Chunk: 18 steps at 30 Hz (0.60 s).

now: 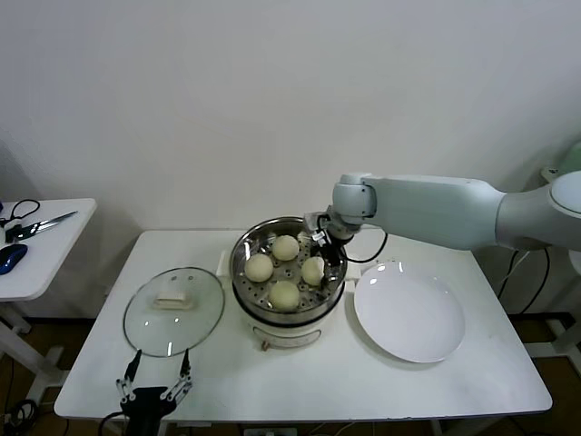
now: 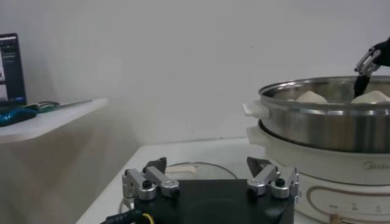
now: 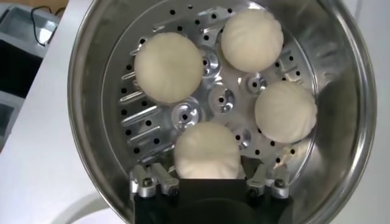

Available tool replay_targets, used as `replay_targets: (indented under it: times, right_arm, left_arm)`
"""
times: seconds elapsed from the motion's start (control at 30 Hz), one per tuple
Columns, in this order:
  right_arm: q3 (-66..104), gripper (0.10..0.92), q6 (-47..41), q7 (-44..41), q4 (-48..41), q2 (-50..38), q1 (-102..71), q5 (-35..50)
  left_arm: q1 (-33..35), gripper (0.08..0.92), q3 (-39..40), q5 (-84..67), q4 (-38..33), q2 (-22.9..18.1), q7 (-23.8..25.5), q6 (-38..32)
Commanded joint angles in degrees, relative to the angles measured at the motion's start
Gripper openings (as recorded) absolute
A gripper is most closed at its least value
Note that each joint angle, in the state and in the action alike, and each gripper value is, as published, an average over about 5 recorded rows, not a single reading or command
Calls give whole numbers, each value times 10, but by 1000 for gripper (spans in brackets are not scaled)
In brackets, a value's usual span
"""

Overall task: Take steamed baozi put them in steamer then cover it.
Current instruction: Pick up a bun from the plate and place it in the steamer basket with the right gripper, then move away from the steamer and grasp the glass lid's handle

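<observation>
The steel steamer [image 1: 243,283] stands mid-table on its white base, holding several cream baozi on its perforated tray [image 3: 220,97]. My right gripper [image 1: 329,252] hangs just inside the steamer's right rim, open. Its fingers straddle the nearest baozi [image 3: 207,149], which rests on the tray; the others, such as this baozi [image 3: 168,67], lie beyond it. The glass cover [image 1: 195,318] with its white handle [image 1: 171,298] lies flat on the table left of the steamer. My left gripper [image 1: 160,363] waits open at the table's front edge just before the cover [image 2: 195,169], nothing between its fingers.
A flat white plate [image 1: 408,313] lies right of the steamer. A small side table [image 1: 36,259] with scissors and a blue object stands to the far left. The steamer's side handle [image 2: 255,109] and wall [image 2: 329,125] rise beside my left gripper [image 2: 207,164].
</observation>
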Motion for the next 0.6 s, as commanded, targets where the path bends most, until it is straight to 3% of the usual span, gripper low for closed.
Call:
replay_targets:
  times: [0.03,0.23,0.47,0.6]
  right_arm:
    - [45,818,14,-5,3,-27,6,36]
    - [135,823,2,37,37,-113,12,136]
    - [409,823,-19,318,108,-247,-198,137]
    - [548,823,23,405,157,-314,-336,112]
  left_arm:
    - [0,823,0,1,0,0,1,-1]
    - [0,823,-1,-22,-7,0,-12,32]
    - [-5,823,-6,-39,-15,4,-15,46]
    - [-12,823,-7,-30,-14,8,-10,34]
